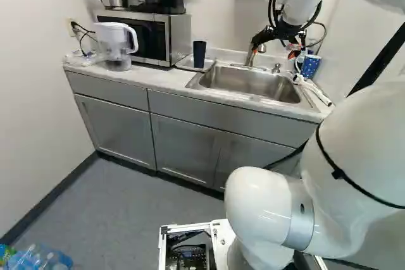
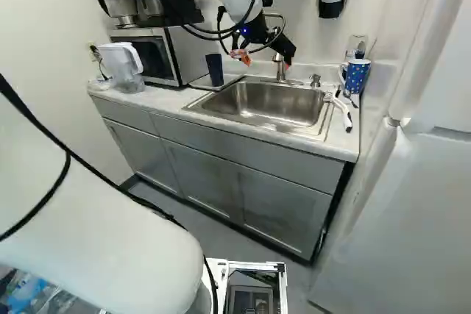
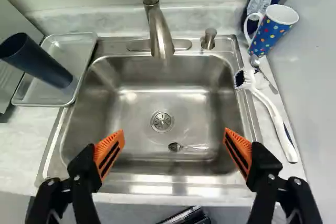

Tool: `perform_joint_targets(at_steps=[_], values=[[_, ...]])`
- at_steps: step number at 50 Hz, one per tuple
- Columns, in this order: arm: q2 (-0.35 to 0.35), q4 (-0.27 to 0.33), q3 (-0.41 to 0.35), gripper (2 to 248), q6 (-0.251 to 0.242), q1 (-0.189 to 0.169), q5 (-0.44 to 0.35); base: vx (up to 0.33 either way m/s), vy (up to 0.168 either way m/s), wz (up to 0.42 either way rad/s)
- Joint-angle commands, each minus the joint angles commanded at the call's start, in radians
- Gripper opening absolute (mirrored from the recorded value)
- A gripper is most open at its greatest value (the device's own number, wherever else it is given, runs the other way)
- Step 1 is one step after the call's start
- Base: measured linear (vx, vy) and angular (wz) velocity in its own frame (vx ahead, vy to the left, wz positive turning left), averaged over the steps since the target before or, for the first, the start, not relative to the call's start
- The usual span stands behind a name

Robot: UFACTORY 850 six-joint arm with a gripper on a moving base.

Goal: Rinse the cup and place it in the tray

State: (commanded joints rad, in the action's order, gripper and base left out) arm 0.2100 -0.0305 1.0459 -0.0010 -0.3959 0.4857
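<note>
Above the sink (image 3: pixel 210 103), the gripper (image 3: pixel 174 131) is open, its fingers wide apart, ribbed orange pads (image 3: pixel 109 153) facing each other and gripping nothing. Beneath it, the basin is brushed stainless steel, a rounded rectangle with soft reflections; a small metal spoon (image 3: pixel 176 147) lies near the round, slotted drain (image 3: pixel 162 121). On the pale, mottled countertop (image 3: pixel 21 161) beside the basin lies a white, long-handled brush (image 3: pixel 276 121) with bristles. Regarding progress: two vessels are noted. A dark, smooth, tapered cup (image 3: pixel 37 61) stands upright in the shallow, rimmed metal tray (image 3: pixel 79 56) on one side of the sink; a blue mug (image 3: pixel 270 32) with coloured dots and a white handle stands at the counter's far corner on the other. Should the dark cup be the one meant, placing appears complete, and rinsing cannot be verified. Should it be the mug, picking up, rinsing and placing all remain. The former seems likelier, leaving perhaps only the arm's retreat. At the back, the curved, satin-metal faucet (image 3: pixel 159 27) shows no visible stream. Beyond the tray sits a boxy microwave (image 1: pixel 171 36), glossy-doored and metal-cased.
</note>
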Motion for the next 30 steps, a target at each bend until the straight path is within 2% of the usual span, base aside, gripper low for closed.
perform_joint_targets(at_steps=[21, 30], values=[[0.0, 0.0, 0.0, 247, 0.0, 0.0, 0.0, -0.173, -0.005, -0.009], [0.0, 0.0, 0.0, 247, 0.0, 0.0, 0.0, -0.181, 0.034, -0.004]])
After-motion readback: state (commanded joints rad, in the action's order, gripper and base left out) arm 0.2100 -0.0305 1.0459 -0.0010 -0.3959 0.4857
